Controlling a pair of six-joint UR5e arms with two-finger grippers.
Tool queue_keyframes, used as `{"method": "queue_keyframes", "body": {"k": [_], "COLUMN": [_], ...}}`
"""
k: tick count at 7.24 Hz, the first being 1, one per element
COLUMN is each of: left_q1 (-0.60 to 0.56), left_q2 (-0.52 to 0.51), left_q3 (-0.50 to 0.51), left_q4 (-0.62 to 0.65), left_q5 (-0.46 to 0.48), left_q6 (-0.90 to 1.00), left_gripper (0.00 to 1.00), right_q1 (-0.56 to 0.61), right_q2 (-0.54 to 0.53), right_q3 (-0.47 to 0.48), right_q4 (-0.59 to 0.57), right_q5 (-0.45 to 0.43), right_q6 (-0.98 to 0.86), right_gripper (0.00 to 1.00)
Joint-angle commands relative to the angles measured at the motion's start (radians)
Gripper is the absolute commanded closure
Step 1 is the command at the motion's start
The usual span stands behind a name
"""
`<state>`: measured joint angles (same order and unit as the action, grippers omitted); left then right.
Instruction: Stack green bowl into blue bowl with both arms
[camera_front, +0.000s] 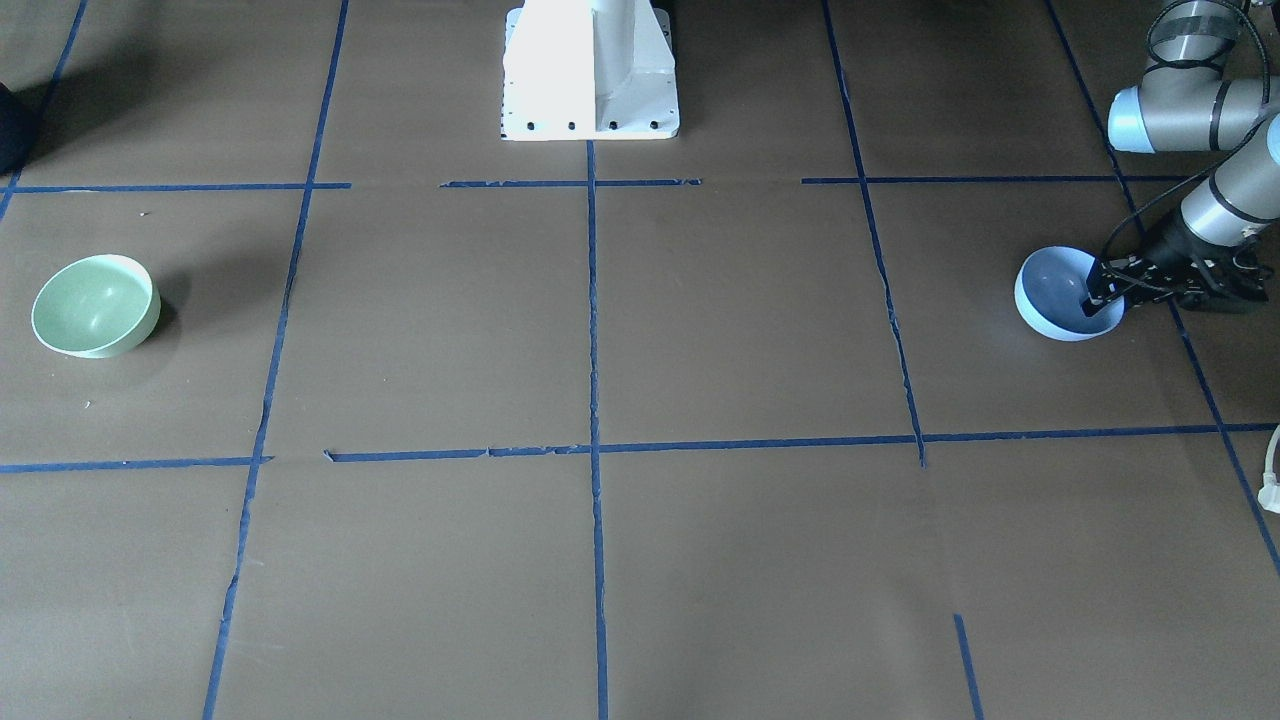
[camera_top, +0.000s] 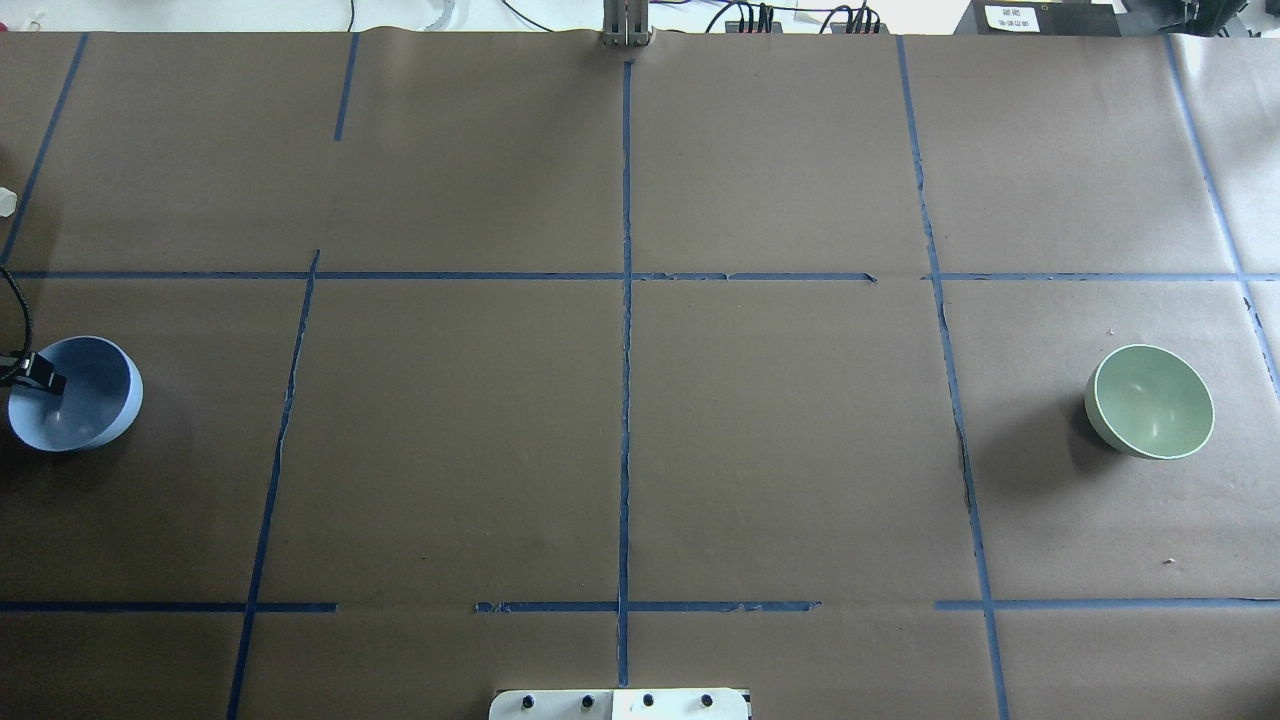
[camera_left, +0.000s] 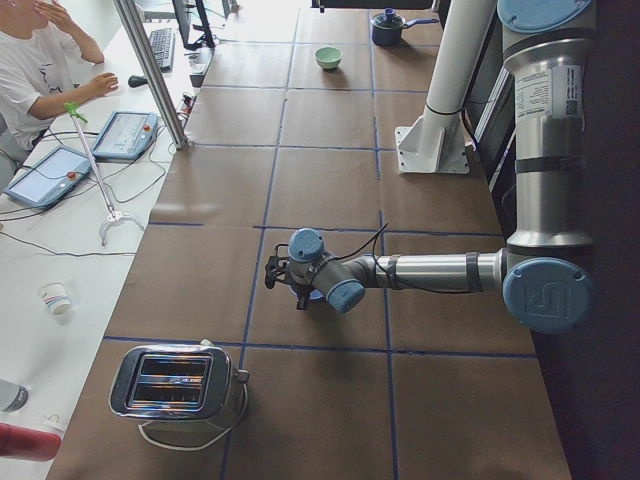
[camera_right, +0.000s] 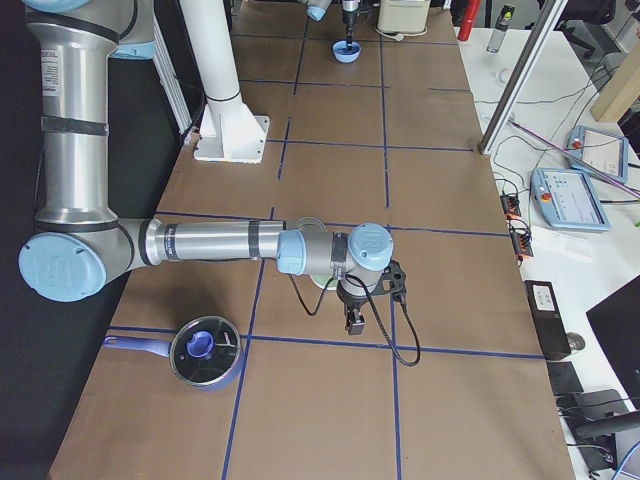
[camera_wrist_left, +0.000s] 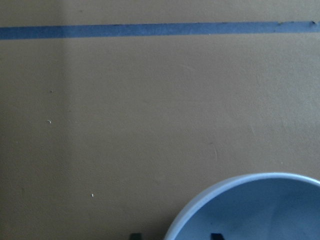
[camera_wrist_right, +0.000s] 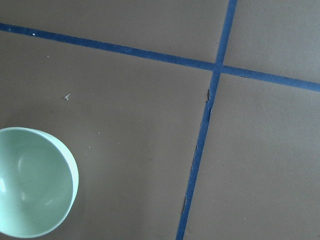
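The blue bowl stands upright at the table's far left end from the robot, also in the overhead view. My left gripper is at its rim. In the left wrist view, the gripper is open, with one fingertip outside the bowl's rim and one inside. The green bowl stands upright at the opposite end. My right gripper shows only in the exterior right view, close beside the green bowl; I cannot tell whether it is open.
The white pedestal stands at the table's middle on the robot's side. A toaster is beyond the blue bowl at the left end. A lidded pot is near the green bowl. An operator sits at the far side.
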<state>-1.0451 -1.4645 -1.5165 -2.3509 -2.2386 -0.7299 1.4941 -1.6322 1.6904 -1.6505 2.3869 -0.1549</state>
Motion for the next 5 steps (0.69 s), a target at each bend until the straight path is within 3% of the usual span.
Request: {"method": "queue_keyframes", "body": {"k": [1, 3, 5], "left_q1": [-0.003, -0.001, 0.083], "left_q2": [0.001, -0.064, -0.269], "left_q3": [-0.04, -0.161, -0.221], "left_q4": [0.01, 0.124, 0.296], "left_q5": [-0.012, -0.033, -0.016], "left_q6": [-0.008, -0.162, -0.351], "left_gripper": [1.0, 1.0, 1.0], "right_q1": [0.0, 0.0, 0.0], "right_q2": [0.0, 0.0, 0.0], "right_q3": [0.0, 0.0, 0.0], "right_q4": [0.0, 0.0, 0.0], "right_q5": [0.0, 0.0, 0.0], "right_q6": [0.0, 0.0, 0.0], "right_gripper": [0.0, 0.0, 0.0]}}
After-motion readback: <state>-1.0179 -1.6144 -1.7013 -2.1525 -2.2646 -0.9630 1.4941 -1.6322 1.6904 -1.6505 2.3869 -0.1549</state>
